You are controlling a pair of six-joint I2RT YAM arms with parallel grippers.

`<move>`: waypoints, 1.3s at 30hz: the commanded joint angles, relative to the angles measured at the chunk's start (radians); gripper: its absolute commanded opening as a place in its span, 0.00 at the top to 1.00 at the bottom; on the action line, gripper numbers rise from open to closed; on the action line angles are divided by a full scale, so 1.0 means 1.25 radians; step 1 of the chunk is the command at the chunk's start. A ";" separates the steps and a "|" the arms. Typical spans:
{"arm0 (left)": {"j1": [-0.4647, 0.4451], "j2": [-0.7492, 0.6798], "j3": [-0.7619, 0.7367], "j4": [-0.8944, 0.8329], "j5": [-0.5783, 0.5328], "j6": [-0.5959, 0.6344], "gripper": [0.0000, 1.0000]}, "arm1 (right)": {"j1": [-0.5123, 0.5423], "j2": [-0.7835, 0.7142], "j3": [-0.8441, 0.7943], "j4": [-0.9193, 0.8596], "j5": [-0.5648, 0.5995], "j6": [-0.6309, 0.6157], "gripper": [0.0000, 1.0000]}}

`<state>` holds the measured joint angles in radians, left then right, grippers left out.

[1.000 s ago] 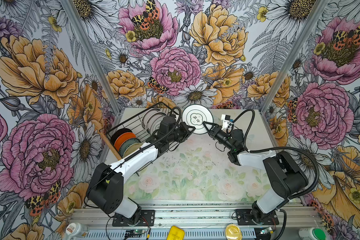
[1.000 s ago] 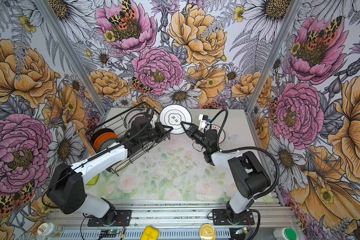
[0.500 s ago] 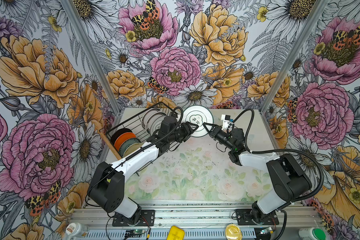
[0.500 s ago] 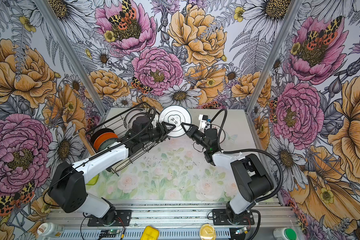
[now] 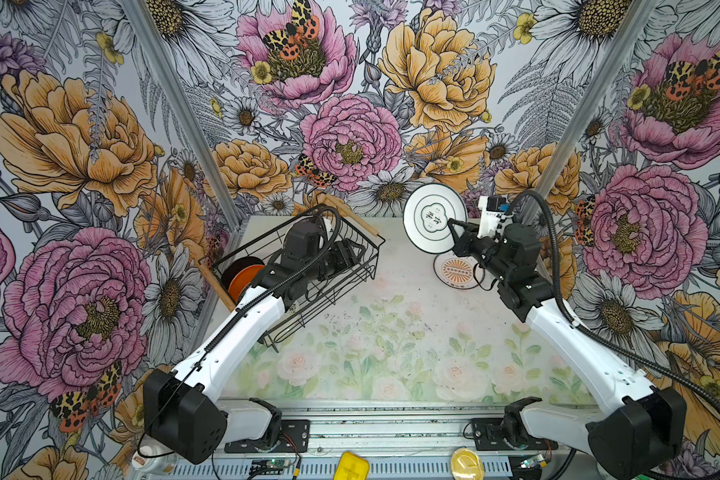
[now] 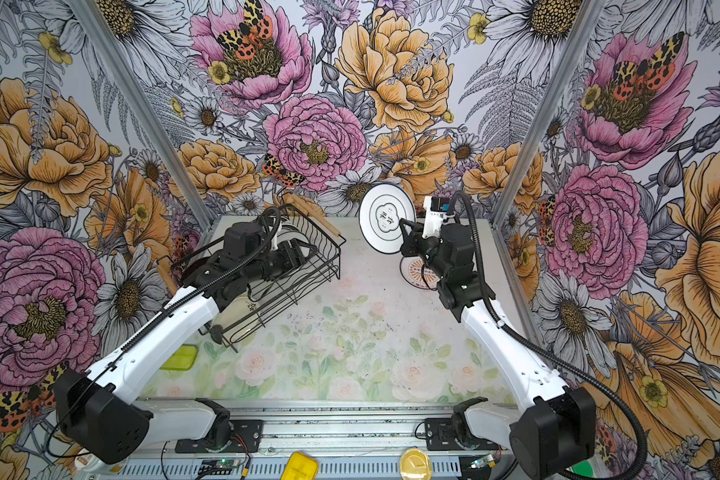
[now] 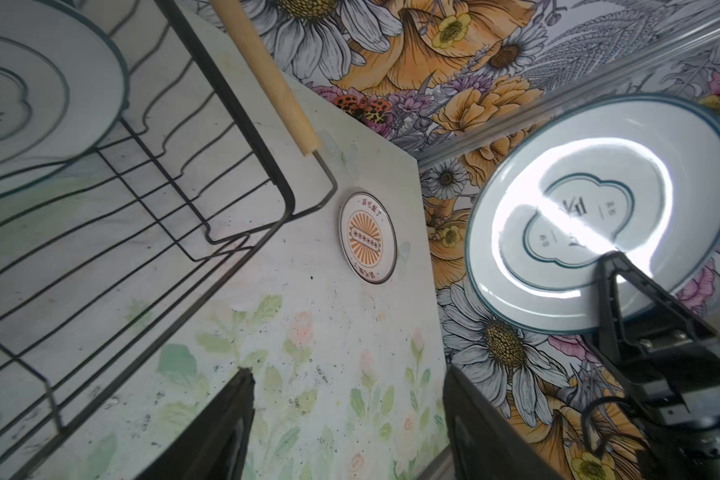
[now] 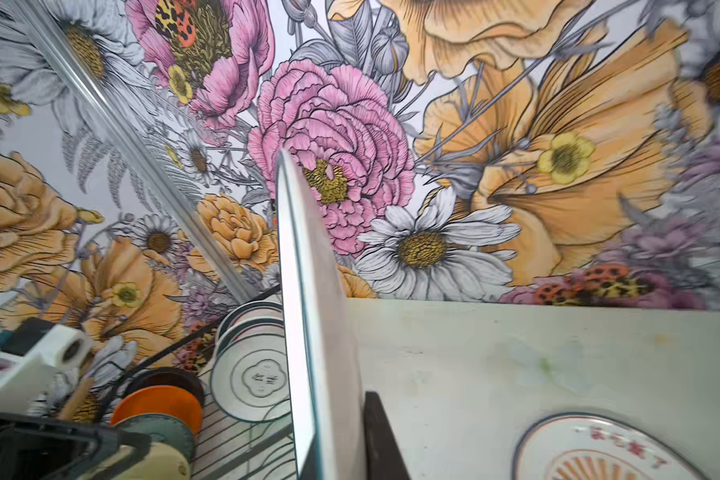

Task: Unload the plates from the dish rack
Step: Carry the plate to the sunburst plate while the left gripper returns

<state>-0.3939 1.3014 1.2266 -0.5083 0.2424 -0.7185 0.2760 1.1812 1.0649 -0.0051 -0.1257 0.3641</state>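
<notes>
Right hand point(image 5: 454, 233) is clenched on the lower rim of a white plate point(image 5: 432, 216). It holds the plate upright, clear of the table point(image 5: 391, 332), with open air all round the plate's edge. Just beneath this hand a small patterned plate point(image 5: 457, 270) lies flat. Left hand point(image 7: 350, 415) is released, with nothing between its fingers. It hovers over the end of the dish rack point(image 5: 368, 266), and behind it the remaining plates point(image 8: 262, 378) stand in the wires. Between the two hands a broad stretch of floral table lies open.
</notes>
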 commanded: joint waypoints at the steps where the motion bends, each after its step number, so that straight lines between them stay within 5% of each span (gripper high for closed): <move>1: 0.050 -0.022 0.031 -0.123 -0.100 0.107 0.13 | -0.003 -0.009 -0.007 -0.109 0.225 -0.160 1.00; 2: 0.065 -0.020 0.032 -0.130 -0.116 0.118 0.03 | -0.006 -0.009 -0.016 -0.108 0.263 -0.157 1.00; 7: 0.129 0.009 0.038 -0.139 -0.174 0.181 0.01 | -0.047 0.015 -0.059 -0.108 0.296 -0.015 1.00; 18: 0.141 0.100 0.064 -0.102 -0.337 0.259 0.01 | -0.170 0.103 -0.125 -0.110 0.102 0.307 1.00; 39: 0.126 0.090 -0.017 0.053 -0.332 0.316 0.01 | -0.278 0.330 -0.138 0.057 -0.092 0.416 1.00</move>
<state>-0.2317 1.4338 1.2160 -0.4835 -0.1722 -0.3588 -0.0673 1.5764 0.8860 -0.0422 -0.1963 0.8577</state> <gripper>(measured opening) 0.987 0.103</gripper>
